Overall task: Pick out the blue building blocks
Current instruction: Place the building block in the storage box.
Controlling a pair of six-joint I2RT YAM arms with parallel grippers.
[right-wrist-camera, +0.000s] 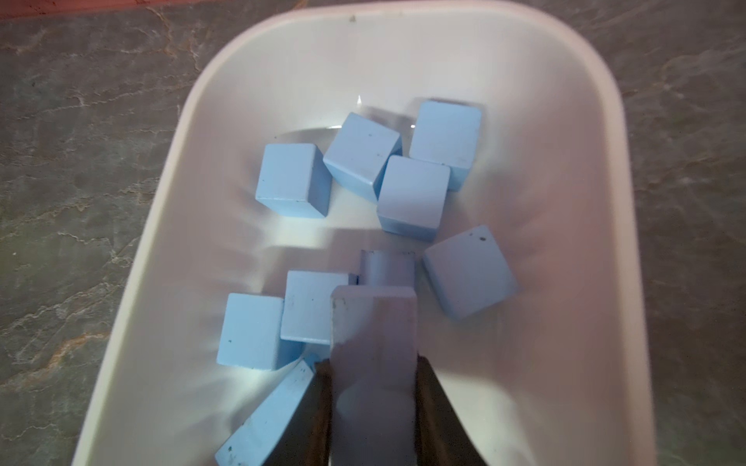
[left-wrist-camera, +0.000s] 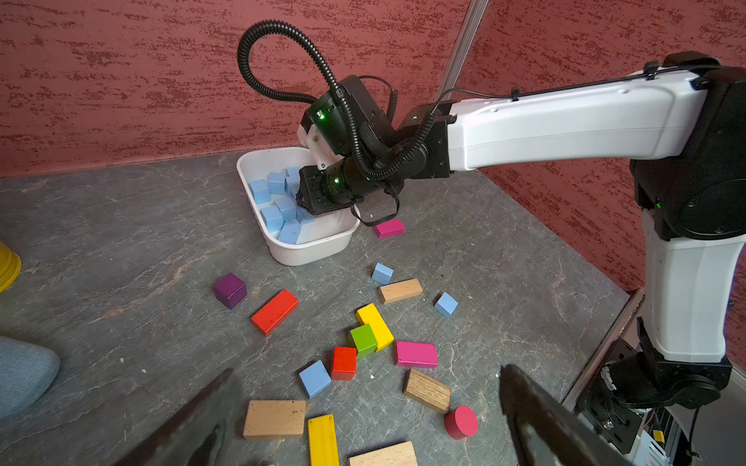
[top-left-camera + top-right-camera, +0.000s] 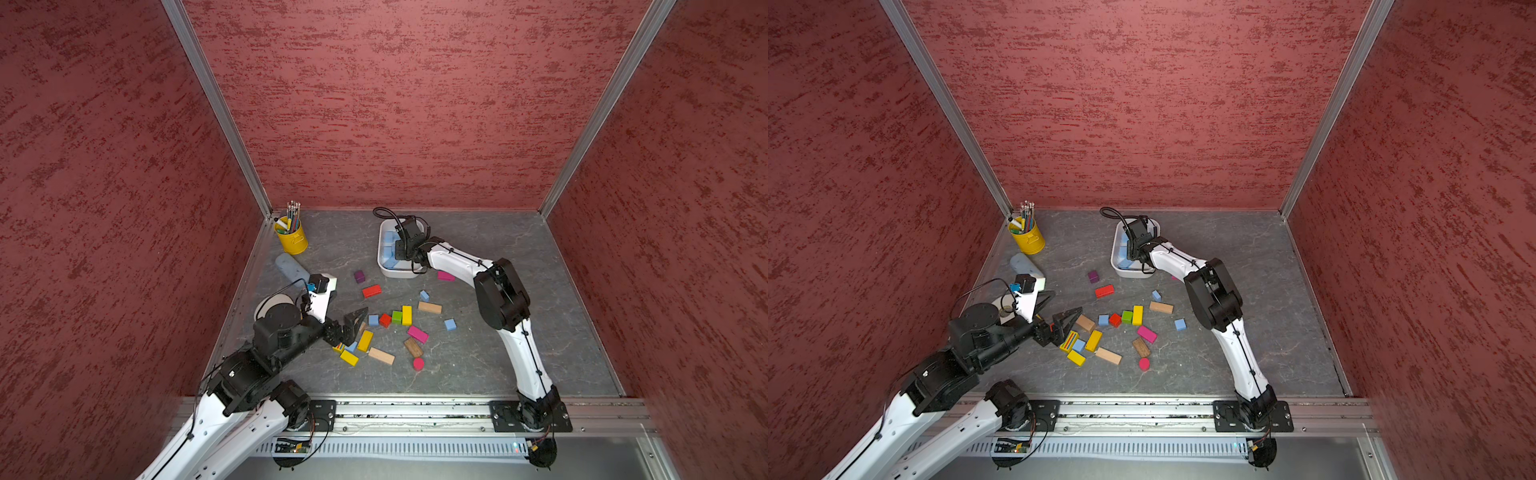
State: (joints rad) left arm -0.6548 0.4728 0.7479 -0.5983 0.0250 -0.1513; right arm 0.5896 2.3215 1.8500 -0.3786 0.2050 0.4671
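The right pincer [image 1: 372,365] grips a blue block [image 1: 373,322] down inside the tub [image 1: 524,161], with other blues [image 1: 292,181] around it. The left pincer [image 2: 365,373] gapes empty, with four loose blues [image 2: 315,378] around and ahead of it.

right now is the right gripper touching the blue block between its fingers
Touching. The right wrist view shows the right gripper with a finger pressed on each side of the blue block.
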